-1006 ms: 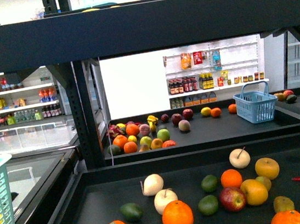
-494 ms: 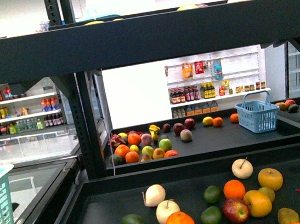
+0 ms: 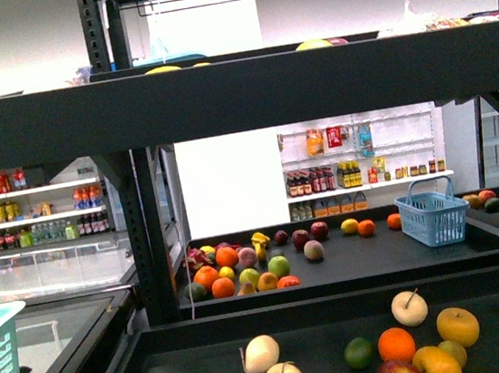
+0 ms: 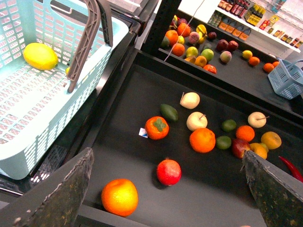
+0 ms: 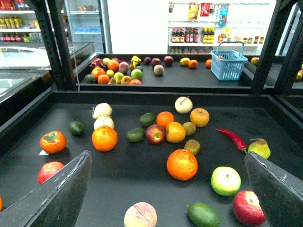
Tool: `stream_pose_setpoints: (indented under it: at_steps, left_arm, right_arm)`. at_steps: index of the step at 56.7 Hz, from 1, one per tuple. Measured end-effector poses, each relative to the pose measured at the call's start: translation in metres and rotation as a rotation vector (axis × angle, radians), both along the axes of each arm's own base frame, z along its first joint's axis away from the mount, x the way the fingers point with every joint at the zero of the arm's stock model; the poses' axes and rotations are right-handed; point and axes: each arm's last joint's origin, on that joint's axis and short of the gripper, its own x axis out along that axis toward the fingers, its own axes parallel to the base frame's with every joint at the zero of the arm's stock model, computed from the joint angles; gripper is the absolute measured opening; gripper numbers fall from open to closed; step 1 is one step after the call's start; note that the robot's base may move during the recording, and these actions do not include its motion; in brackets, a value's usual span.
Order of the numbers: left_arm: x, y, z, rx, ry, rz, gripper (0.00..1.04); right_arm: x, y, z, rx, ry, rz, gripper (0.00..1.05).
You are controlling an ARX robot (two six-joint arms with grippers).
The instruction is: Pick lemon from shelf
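On my left wrist feed the left fingers [image 4: 165, 194] stand spread wide with nothing between them, above the shelf [image 4: 128, 142] tier near its front edge; a red fruit [image 4: 169, 172] and an orange [image 4: 120, 196] lie on the tier below them. On my right wrist feed the right fingers [image 5: 168, 194] are likewise released and empty, over the same tier; an orange [image 5: 182, 164] sits near the tier's middle, a red chilli [image 5: 231, 138] toward its right edge. A lemon [image 4: 40, 56] lies inside the pale green basket [image 4: 90, 94], which stands just beside the shelf's left edge; I cannot tell which yellow fruit on the tier are lemons. On the front feed neither arm shows; a blue basket [image 3: 432, 211] stands on the rear tier.
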Motion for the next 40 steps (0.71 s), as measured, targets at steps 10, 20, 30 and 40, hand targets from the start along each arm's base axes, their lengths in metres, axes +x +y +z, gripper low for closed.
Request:
stream_pose_setpoints:
  at_steps: [10, 20, 30, 40]
  left_arm:
    - [-0.032, -0.002, -0.034, 0.276, -0.207, -0.035, 0.53]
    - [-0.039, -0.003, -0.055, 0.314, -0.199, -0.041, 0.20]
    - [-0.044, -0.003, -0.069, 0.322, -0.204, -0.040, 0.03]
    - [-0.049, -0.003, -0.078, 0.323, -0.213, -0.040, 0.03]
  right_arm:
    - [0.000, 0.000, 0.000, 0.000, 0.000, 0.000, 0.97]
    - [0.000, 0.000, 0.000, 0.000, 0.000, 0.000, 0.97]
    - [0.000, 0.000, 0.000, 0.000, 0.000, 0.000, 0.97]
    - [0.000, 0.000, 0.000, 0.000, 0.000, 0.000, 0.97]
